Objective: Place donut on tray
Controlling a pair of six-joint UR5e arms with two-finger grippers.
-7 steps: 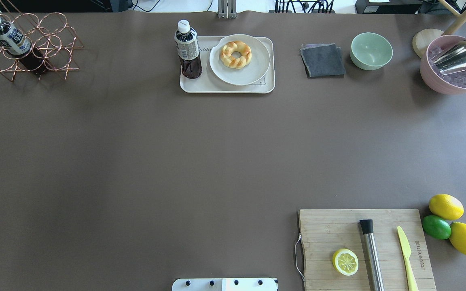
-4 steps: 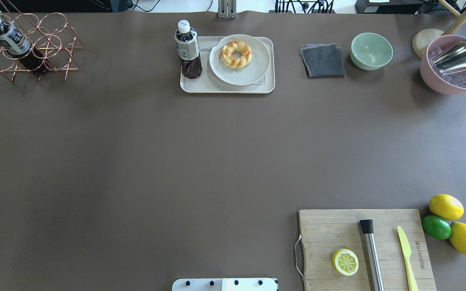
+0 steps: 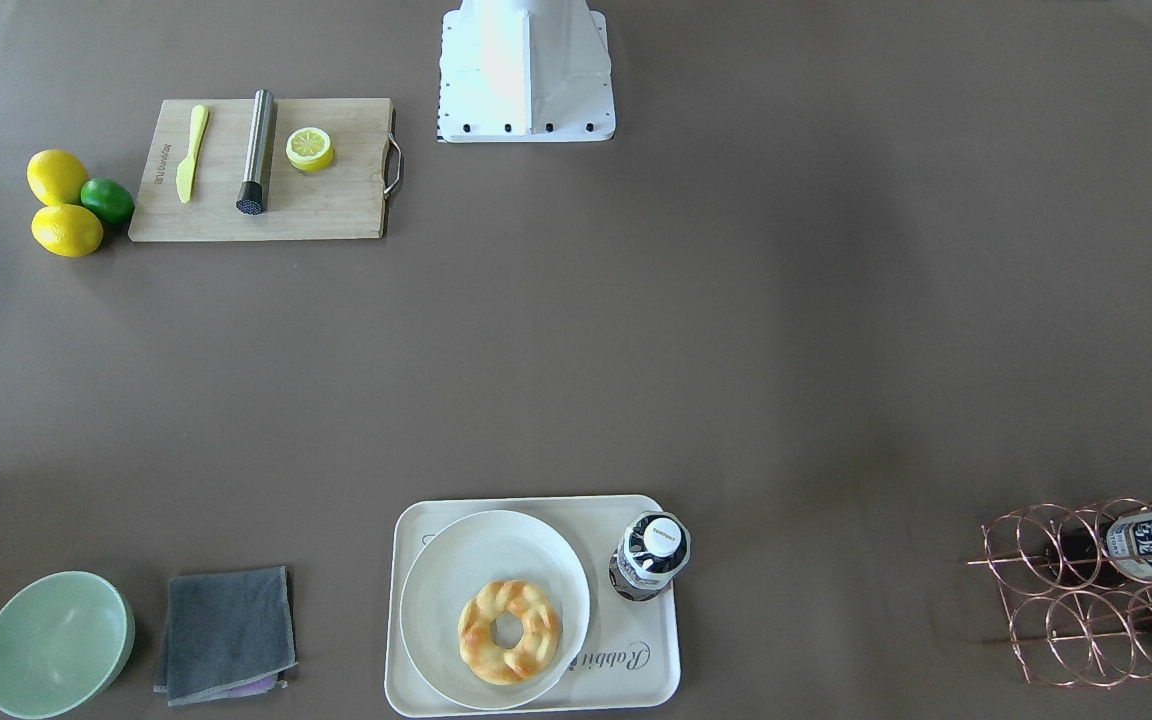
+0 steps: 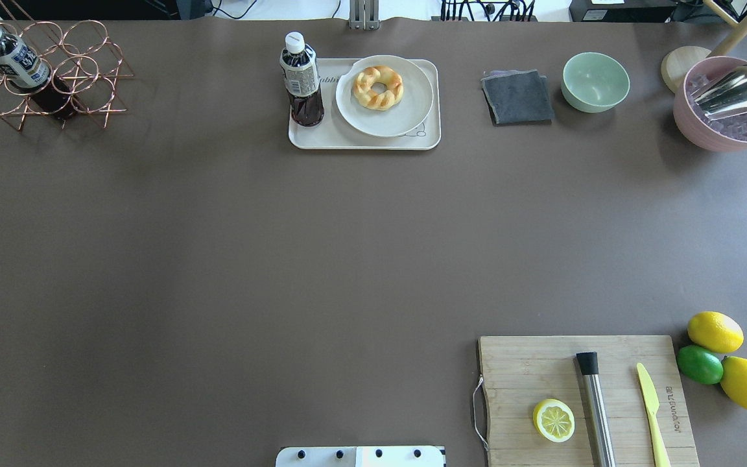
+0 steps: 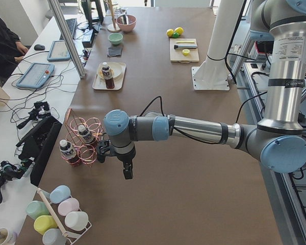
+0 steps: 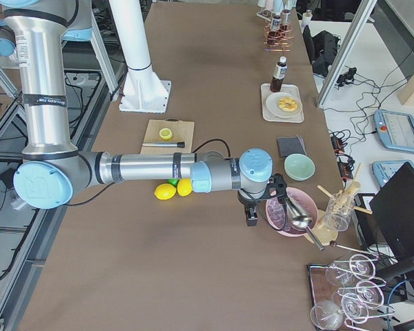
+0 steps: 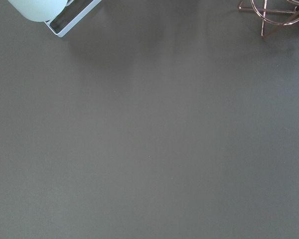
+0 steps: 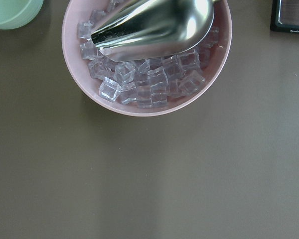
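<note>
The donut [image 4: 388, 98] is a golden braided ring lying on a round white plate [image 4: 406, 110]. The plate stands on the cream tray [image 4: 360, 141] at the table's far middle. In the front-facing view the donut [image 3: 481, 630] and the tray [image 3: 626, 680] are at the bottom centre. My left gripper [image 5: 127, 171] hangs over bare table near the copper rack, far from the tray. My right gripper [image 6: 249, 219] hangs beside the pink ice bowl. Both show only in the side views, so I cannot tell whether they are open or shut.
A dark drink bottle [image 4: 300, 78] stands on the tray's left part. A copper wire rack [image 4: 56, 71] with a bottle is far left. A grey cloth [image 4: 517, 97], green bowl [image 4: 595, 81] and pink ice bowl with scoop [image 4: 730, 104] are far right. A cutting board [image 4: 529, 376] lies near right.
</note>
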